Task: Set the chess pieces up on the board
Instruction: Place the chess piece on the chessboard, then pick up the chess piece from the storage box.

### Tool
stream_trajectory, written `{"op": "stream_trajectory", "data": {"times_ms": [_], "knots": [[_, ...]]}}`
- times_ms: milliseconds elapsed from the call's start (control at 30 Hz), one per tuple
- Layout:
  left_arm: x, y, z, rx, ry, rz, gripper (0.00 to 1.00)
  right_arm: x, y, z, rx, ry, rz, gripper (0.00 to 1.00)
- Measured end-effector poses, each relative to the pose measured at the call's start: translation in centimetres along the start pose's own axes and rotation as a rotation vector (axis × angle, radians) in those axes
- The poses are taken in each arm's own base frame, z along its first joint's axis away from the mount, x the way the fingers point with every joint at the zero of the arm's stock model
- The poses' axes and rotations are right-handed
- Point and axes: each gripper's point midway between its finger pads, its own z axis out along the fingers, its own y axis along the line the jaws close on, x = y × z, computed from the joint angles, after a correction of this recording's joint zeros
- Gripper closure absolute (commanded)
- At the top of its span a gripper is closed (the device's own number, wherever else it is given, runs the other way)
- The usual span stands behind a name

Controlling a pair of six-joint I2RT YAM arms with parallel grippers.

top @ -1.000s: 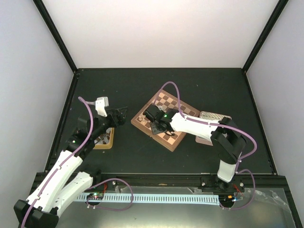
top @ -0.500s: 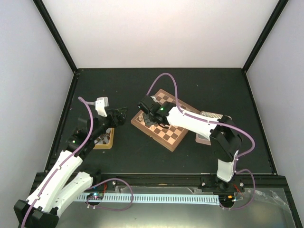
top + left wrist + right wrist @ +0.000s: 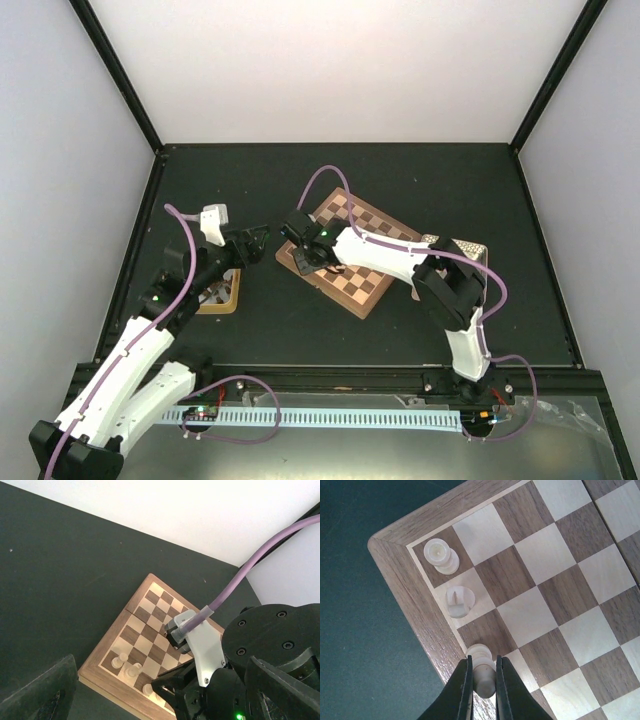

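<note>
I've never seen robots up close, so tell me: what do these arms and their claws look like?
The left arm and right arm share white shells, black joints, a small green light and a purple cable looping alongside. The right claw has two dark fingers.

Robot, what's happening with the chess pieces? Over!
Right gripper shut on pale chess piece at board edge. Left gripper open, empty. Two placed pieces alongside, nothing blocking.

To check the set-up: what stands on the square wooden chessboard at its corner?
Three pale beige wooden chessmen line the chessboard's edge; the right gripper grips the third, its fingers hiding whether it touches the board.
</note>
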Motion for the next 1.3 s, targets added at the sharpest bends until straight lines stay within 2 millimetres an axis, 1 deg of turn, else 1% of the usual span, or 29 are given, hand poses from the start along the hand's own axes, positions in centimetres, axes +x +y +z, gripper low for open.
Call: {"op": "stream_trajectory", "data": {"times_ms": [167, 300, 633, 700, 767, 967, 1033, 1100, 1167, 1233, 1267, 1300], "knots": [[0.0, 0.1, 0.0, -0.006, 0.000, 0.003, 0.07, -0.1, -0.1, 0.4, 0.013, 0.001, -0.002, 0.95], [0.1, 0.2, 0.0, -0.011, 0.004, 0.003, 0.07, -0.3, -0.2, 0.4, 0.023, -0.006, -0.001, 0.92], [0.2, 0.3, 0.0, -0.014, 0.008, 0.006, 0.07, -0.3, -0.4, 0.9, 0.038, -0.006, -0.007, 0.74], [0.2, 0.3, 0.0, -0.015, 0.008, 0.006, 0.07, -0.3, -0.4, 0.9, 0.037, -0.006, -0.004, 0.71], [0.2, 0.3, 0.0, -0.014, 0.008, 0.006, 0.07, -0.5, -0.3, 0.7, 0.038, -0.011, -0.002, 0.70], [0.2, 0.3, 0.0, -0.015, 0.008, 0.006, 0.07, -2.2, 0.0, -0.5, 0.030, -0.055, 0.012, 0.68], [0.2, 0.3, 0.0, -0.015, 0.008, 0.008, 0.07, -2.5, -0.1, -1.3, 0.029, -0.070, 0.023, 0.68], [0.2, 0.3, 0.0, -0.015, 0.009, 0.009, 0.07, -3.1, -0.5, -2.6, 0.023, -0.101, 0.048, 0.68], [0.2, 0.3, 0.0, -0.015, 0.008, 0.011, 0.06, -3.5, -1.2, -4.4, 0.014, -0.142, 0.077, 0.68], [0.2, 0.3, -0.1, -0.014, 0.007, 0.016, 0.06, -3.5, -2.6, -6.4, 0.010, -0.182, 0.119, 0.67], [0.2, 0.3, -0.1, -0.013, 0.006, 0.019, 0.06, -3.3, -3.7, -7.3, 0.014, -0.200, 0.144, 0.67], [0.2, 0.2, -0.2, -0.011, 0.004, 0.023, 0.06, -3.1, -5.3, -8.4, 0.022, -0.220, 0.180, 0.67]]}}
